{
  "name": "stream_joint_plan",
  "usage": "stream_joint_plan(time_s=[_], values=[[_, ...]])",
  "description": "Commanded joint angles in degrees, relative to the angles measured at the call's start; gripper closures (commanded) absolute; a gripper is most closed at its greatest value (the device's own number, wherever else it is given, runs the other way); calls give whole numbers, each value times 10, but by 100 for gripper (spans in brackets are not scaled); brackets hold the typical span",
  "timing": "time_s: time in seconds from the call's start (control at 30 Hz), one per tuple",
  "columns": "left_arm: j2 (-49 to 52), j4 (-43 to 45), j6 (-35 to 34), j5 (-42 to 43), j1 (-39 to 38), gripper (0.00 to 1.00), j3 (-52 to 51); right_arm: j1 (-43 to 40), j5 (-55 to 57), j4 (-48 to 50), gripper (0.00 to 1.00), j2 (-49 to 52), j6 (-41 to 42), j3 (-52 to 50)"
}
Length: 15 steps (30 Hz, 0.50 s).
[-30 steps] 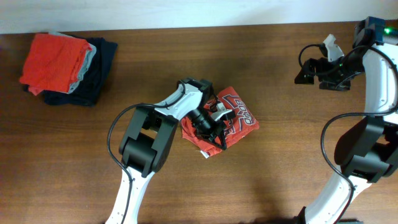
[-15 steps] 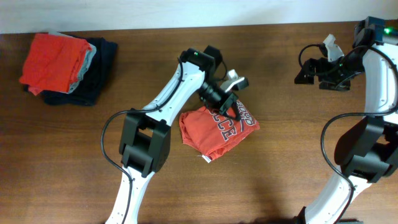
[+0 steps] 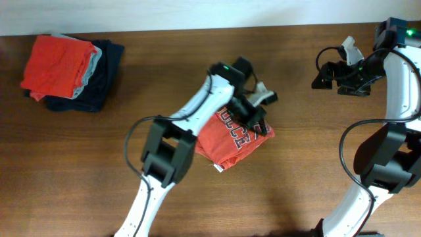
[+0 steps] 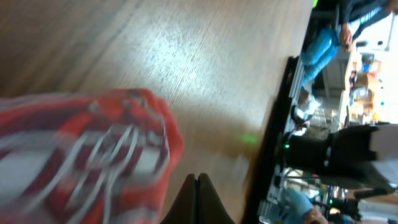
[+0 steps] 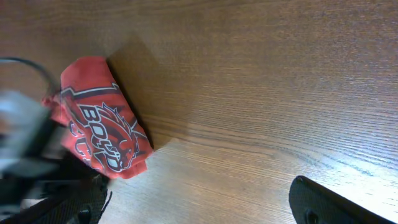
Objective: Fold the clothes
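Red shirt [image 3: 231, 137] is lying folded mid-tabletop [image 3: 296, 191], and a folded stack [image 3: 66, 66] is sitting at 10 o'clock. You're hovering the left end effector [image 4: 197, 182] clenched and seemingly empty by the shirt's 1 o'clock edge. Right end effector [image 3: 325, 74]: open, empty and idle above the table. Judging stacking remaining.

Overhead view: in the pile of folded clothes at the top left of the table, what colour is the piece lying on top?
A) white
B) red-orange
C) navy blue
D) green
B: in the overhead view, the pile of folded clothes has a red-orange piece on top, and a navy garment shows underneath it.
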Motion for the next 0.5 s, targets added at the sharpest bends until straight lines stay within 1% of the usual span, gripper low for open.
stream_joint_plan(time_s=[0.0, 0.23, 0.37, 0.47], values=[[43, 6, -3, 0, -9, 100, 3, 0, 5, 0, 1, -8, -8, 2], [112, 13, -3, 0, -6, 100, 3, 0, 5, 0, 1, -8, -8, 2], [107, 6, -3, 14, -6, 100, 13, 0, 5, 0, 1, -8, -8, 2], [88, -18, -3, 47, -5, 100, 54, 0, 5, 0, 2, -8, -8, 2]])
